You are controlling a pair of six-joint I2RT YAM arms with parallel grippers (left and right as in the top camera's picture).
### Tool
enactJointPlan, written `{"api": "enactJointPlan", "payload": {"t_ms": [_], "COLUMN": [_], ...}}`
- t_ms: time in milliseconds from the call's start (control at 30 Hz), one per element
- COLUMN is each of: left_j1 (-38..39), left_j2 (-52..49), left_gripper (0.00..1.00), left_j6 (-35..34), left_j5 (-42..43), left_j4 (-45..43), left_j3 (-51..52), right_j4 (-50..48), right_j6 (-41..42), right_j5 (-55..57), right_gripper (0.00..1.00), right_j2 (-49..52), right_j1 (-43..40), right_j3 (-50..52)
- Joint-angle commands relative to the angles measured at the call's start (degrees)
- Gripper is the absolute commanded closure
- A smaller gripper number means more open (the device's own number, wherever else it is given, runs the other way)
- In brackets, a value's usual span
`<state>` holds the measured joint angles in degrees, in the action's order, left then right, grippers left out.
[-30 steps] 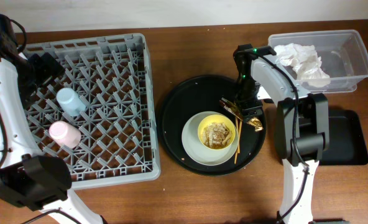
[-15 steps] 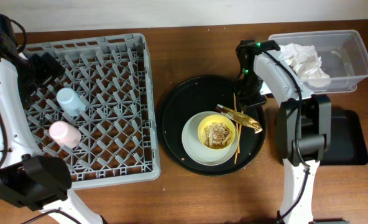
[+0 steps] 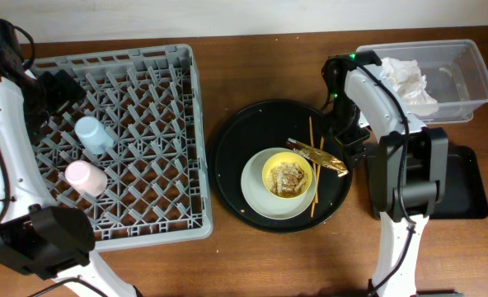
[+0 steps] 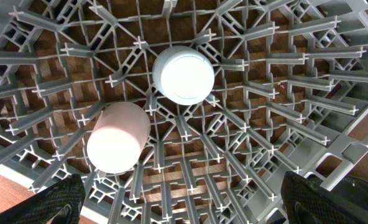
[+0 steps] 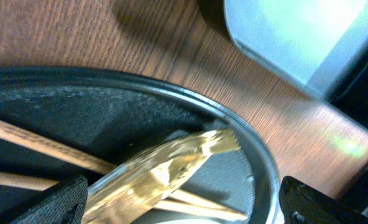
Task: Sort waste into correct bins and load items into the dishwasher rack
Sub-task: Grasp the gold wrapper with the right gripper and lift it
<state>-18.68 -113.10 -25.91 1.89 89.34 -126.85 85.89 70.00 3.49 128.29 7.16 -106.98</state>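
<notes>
- The right gripper (image 3: 349, 139) hangs over the right rim of the round tray (image 3: 224, 157), jaws apart, gripping nothing.
- The gold wrapper (image 5: 162, 171) lies on that tray across the chopsticks (image 3: 311, 132), beside the yellow bowl (image 3: 288, 177). It seems clear of the fingers, though the view is tight.
- The left gripper (image 4: 193, 200) is wide open above the rack (image 3: 161, 124), which holds the blue cup (image 4: 183, 74) and the pink cup (image 4: 117, 137).
- Napkins (image 3: 402, 81) sit in the clear tub (image 3: 468, 73).

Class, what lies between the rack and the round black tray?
Only bare wooden table separates the rack from the round tray, as the overhead view shows.
</notes>
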Motion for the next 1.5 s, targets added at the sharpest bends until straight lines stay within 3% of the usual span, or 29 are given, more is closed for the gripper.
{"api": "enactJointPlan", "payload": {"t_ms": [0, 67, 200, 300, 400, 500, 600, 833, 967, 1167, 1333, 1467], "left_j1": [-0.2, -0.2, -0.2, -0.2, -0.2, -0.2, -0.2, -0.2, -0.2, -0.2, -0.2, -0.2], "left_j2": [0.4, 0.4, 0.4, 0.4, 0.4, 0.4, 0.4, 0.4, 0.4, 0.4, 0.4, 0.4], "left_gripper": [0.01, 0.01, 0.01, 0.01, 0.01, 0.01, 0.01, 0.01, 0.01, 0.0, 0.01, 0.01], "left_j6": [0.7, 0.7, 0.7, 0.7, 0.7, 0.7, 0.7, 0.7, 0.7, 0.7, 0.7, 0.7], "left_j5": [-0.2, -0.2, -0.2, -0.2, -0.2, -0.2, -0.2, -0.2, -0.2, -0.2, -0.2, -0.2], "left_j4": [-0.1, -0.1, -0.1, -0.1, -0.1, -0.1, -0.1, -0.1, -0.1, -0.1, -0.1, -0.1], "left_j3": [-0.3, -0.3, -0.3, -0.3, -0.3, -0.3, -0.3, -0.3, -0.3, -0.3, -0.3, -0.3], "right_j4": [-1.3, -3.0, -1.2, 1.4, 2.9, 1.5, -5.8, -16.8, -23.5, -24.7, -26.8, -29.6], "right_j6": [-15.2, -26.8, -39.7, -45.5, -53.9, -56.4, -45.4, -3.8, 2.8, 19.2, 25.8, 28.3], "right_j5": [3.2, 3.1, 2.1, 1.6, -5.7, -9.8, -15.3, -12.9, -11.9, -11.8, -11.4, -7.0], "right_gripper": [0.01, 0.01, 0.01, 0.01, 0.01, 0.01, 0.01, 0.01, 0.01, 0.02, 0.14, 0.14], "right_j2": [-2.3, -4.1, -10.3, -13.9, -16.2, -18.4, -19.9, -19.8, -19.6, -18.1, -17.8, -16.4], "right_j1": [-1.1, -1.7, -1.9, -1.9, -1.9, -1.9, -3.1, -4.8, -4.1, -2.9, -1.5, -0.8], "right_j3": [1.0, 0.9, 0.9, 1.0, 2.6, 8.5, 16.8, 23.9, 27.8, 30.6, 31.5, 31.5]}}
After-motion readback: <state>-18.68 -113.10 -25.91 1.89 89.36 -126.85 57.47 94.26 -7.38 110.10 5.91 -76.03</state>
